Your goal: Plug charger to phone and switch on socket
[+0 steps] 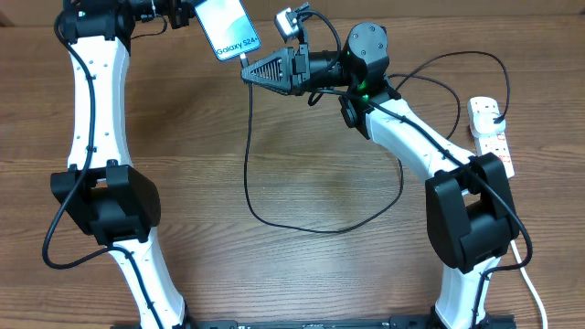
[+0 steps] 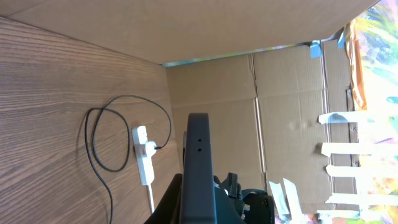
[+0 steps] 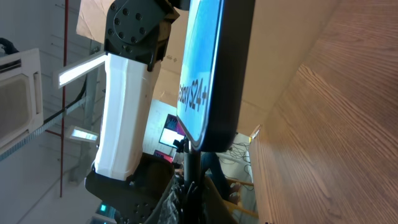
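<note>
Blue-lit phone [image 1: 227,27] is held tilted over the surface [image 1: 302,274] far edge by the closed left claw [image 1: 190,16]. The outstretched right claw [image 1: 247,71] pinches the charger [image 1: 249,164] tip at the phone's bottom edge.

Item 1, left arm [image 1: 96,82]: elbow bent, forearm reaching to the far side, left gripper [image 1: 189,18] closed on the phone [image 1: 227,27].
Item 2, right arm [image 1: 411,137]: forearm stretched leftward, right gripper [image 1: 249,71] pinched on the charger [image 1: 245,60] tip.
</note>
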`<state>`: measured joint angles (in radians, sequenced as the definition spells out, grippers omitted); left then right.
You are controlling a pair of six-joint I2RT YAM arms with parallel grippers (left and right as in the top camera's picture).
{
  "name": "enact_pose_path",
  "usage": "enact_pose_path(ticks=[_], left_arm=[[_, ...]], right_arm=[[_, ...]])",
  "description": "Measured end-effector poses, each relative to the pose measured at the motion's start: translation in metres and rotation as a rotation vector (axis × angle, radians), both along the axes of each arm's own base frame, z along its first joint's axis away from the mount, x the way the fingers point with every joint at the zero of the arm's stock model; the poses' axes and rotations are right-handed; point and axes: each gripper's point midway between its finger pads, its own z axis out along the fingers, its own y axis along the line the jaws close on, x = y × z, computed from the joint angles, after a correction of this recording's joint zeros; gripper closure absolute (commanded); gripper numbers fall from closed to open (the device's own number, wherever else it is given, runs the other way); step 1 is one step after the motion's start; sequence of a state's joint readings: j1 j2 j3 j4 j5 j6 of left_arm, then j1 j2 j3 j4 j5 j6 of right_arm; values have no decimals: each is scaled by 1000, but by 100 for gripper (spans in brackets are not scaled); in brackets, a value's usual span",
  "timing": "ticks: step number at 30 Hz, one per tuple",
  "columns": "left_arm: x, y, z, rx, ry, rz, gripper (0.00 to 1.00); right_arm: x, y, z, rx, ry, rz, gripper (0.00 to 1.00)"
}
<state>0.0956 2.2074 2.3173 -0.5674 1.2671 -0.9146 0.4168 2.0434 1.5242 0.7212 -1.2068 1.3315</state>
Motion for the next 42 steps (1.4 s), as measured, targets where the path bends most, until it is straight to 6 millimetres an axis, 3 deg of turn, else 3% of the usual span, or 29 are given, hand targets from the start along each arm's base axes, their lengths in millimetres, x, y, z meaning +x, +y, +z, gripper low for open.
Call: enact_pose_path(ticks=[42], left_arm=[[0,-2,5,7,-71,-24,96]], right_arm=[[3,2,-10,-29,76,-11,96]])
